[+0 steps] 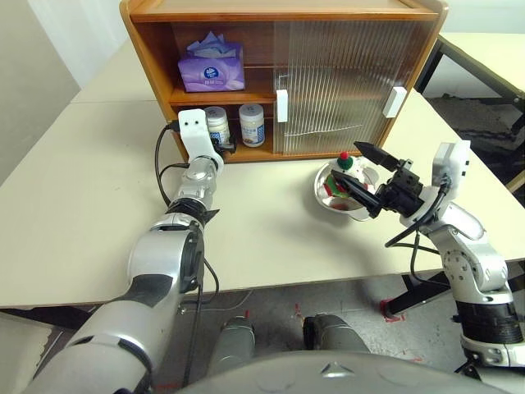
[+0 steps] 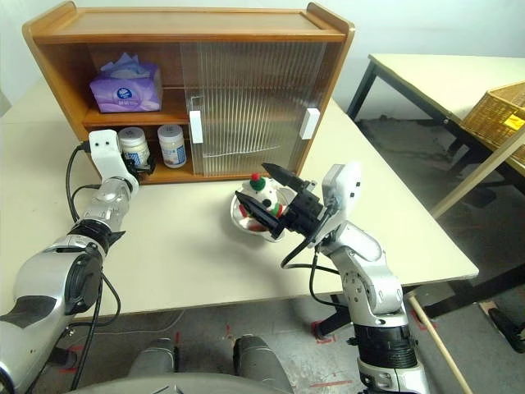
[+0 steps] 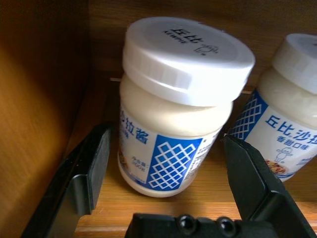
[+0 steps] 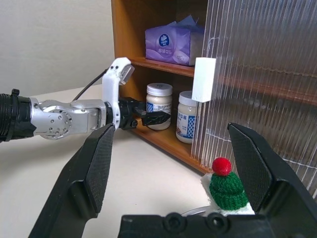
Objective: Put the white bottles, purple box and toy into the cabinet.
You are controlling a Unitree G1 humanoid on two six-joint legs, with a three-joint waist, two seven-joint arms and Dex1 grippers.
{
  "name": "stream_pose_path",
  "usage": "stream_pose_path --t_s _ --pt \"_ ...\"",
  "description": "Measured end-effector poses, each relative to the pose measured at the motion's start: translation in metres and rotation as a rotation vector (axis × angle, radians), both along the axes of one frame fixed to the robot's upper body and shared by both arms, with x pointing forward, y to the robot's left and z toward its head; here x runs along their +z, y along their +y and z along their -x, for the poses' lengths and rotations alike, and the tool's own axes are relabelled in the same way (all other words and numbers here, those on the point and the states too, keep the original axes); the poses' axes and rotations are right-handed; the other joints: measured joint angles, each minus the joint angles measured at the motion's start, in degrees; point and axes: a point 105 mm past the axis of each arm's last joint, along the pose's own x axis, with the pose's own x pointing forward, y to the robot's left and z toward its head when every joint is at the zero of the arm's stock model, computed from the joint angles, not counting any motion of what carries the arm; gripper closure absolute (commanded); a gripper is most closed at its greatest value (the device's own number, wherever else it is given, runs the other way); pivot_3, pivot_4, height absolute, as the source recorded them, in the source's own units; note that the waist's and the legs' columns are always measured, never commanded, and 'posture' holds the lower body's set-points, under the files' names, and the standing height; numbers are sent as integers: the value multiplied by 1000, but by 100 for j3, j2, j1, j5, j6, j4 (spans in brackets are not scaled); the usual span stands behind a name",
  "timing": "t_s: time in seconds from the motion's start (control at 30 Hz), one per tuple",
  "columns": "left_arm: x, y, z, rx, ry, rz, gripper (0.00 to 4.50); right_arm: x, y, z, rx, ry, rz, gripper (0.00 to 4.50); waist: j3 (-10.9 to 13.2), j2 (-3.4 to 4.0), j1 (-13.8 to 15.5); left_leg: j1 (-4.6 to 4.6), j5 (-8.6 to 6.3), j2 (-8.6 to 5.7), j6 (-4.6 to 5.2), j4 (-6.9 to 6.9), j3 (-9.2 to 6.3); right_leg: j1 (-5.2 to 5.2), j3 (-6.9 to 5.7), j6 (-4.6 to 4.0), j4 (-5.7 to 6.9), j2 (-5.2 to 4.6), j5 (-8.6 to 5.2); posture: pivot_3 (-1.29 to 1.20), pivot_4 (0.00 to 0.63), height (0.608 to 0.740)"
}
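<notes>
Right pincer [image 1: 366, 176] hangs spread over the snowman toy [image 1: 340, 173] in its steel bowl [image 1: 358, 208], centre-right. Left pincer [image 4: 148, 115], spread, flanks a white mayonnaise jar [image 3: 173, 106] on the cabinet [image 1: 287, 15] shelf; backing out crooked could topple it.

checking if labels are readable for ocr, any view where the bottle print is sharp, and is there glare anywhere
Left wrist view: the nearer white bottle is sharp, cap and label print legible. Left eye view: both bottles are too small to read. Right eye view: the steel bowl throws bright reflections around the toy. Right wrist view: the cabinet door's ribbing blurs whatever is behind it.
</notes>
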Motion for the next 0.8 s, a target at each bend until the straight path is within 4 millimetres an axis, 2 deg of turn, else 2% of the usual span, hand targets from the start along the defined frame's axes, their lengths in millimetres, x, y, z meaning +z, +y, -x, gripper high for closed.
stream_pose_path --t_s 0.23,0.5,0.7,0.8 --pt "-4 -4 3 -21 -23 5 30 -1 2 0 9 2 1 0 0 0 5 0 0 0 0 -2 1 0 0 0 0 0 0 4 63 740" --pt "-11 2 12 -18 -52 -8 30 -2 3 0 24 6 1 0 0 0 12 1 0 0 0 -2 2 0 0 0 0 1 0 16 66 740" --pt "-6 -4 22 -86 -125 -50 30 -4 3 0 28 12 1 0 0 0 25 -1 0 -1 0 -2 4 0 0 0 0 1 0 22 68 740" --pt "-1 -14 31 -156 -161 -65 621 -4 3 0 33 12 3 0 0 0 26 -3 -1 -1 -2 -2 5 0 0 0 -1 2 0 28 70 740"
